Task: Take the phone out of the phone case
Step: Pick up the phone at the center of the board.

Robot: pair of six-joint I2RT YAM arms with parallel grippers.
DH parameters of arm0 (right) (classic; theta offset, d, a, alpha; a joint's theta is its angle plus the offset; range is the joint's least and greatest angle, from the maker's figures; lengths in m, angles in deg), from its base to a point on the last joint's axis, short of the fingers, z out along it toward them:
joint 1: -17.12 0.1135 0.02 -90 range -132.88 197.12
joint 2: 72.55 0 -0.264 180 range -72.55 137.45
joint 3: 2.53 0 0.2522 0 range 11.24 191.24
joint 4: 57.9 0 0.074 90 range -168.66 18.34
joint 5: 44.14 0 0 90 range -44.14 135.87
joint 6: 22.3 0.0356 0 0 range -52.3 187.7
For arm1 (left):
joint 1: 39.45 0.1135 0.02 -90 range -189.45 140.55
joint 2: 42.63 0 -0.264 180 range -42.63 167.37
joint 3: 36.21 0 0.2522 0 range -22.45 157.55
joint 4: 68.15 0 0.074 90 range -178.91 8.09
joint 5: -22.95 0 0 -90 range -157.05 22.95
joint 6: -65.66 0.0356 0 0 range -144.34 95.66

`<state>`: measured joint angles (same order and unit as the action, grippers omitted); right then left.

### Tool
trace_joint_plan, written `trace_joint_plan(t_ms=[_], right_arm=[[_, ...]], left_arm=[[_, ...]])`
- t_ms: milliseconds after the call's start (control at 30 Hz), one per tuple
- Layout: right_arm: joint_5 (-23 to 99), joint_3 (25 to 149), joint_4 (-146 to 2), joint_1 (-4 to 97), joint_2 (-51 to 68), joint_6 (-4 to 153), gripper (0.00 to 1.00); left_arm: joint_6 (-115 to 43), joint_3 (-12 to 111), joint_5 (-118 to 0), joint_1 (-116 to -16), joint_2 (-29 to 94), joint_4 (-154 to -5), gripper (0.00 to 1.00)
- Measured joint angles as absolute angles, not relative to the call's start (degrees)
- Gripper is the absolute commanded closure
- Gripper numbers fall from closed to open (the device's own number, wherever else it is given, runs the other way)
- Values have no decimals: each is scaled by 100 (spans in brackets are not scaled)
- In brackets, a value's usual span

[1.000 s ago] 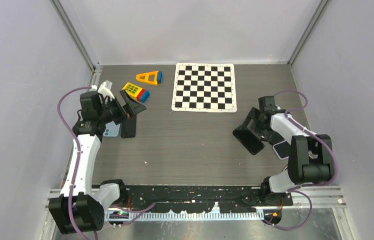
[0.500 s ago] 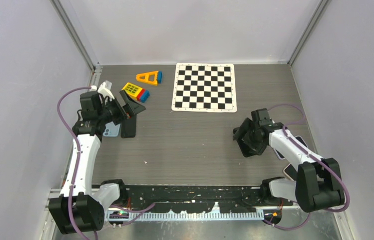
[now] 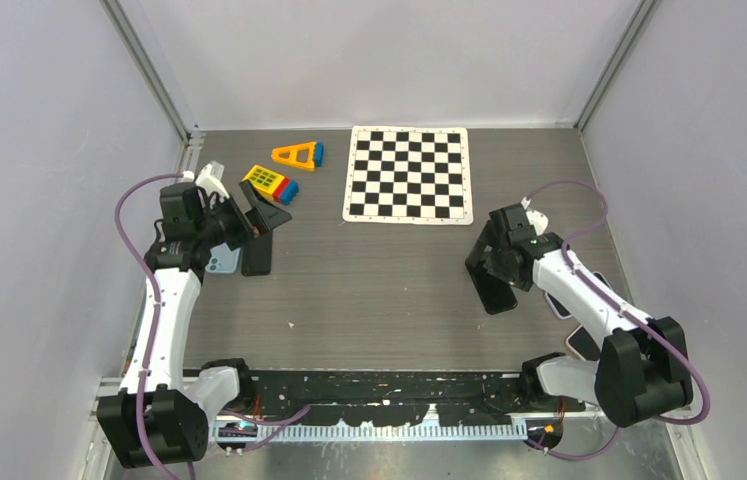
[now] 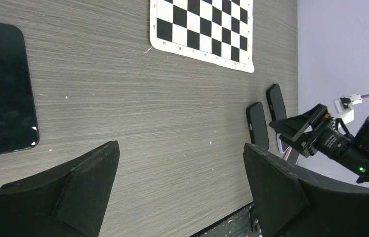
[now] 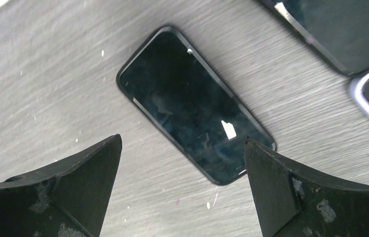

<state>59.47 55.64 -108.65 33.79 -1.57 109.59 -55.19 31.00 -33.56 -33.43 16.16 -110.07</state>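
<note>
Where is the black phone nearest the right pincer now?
The black phone lies flat on the right side of the table, directly under the open right pincer in the right wrist view, with a second dark phone beside it.

Table (image 3: 379,290): grey wood-grain, matt, fine streaks under your cameras. Phone (image 5: 194,131) on your right: glossy black glass face, catches light, smooth dark rim. Right gripper (image 5: 182,142): fingers (image 5: 291,197) matt black plastic, scuffed, pale specks. Left gripper (image 4: 180,146): same plastic, cleaner. Checkerboard (image 3: 409,173), far: flat matt sheet. Toy blocks (image 3: 269,182): shiny plastic.
</note>
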Motion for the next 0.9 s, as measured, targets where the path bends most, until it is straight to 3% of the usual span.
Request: trace_joint_plan(t_ms=[333, 900], right_arm=[[5661, 5186, -10295, 2109, -212, 10585, 0], [4168, 4563, -9534, 1595, -46, 10424, 0]], left_arm=[[-5514, 3100, -3364, -3343, 1616, -11014, 0], [-5521, 3100, -3358, -3343, 1618, -11014, 0]])
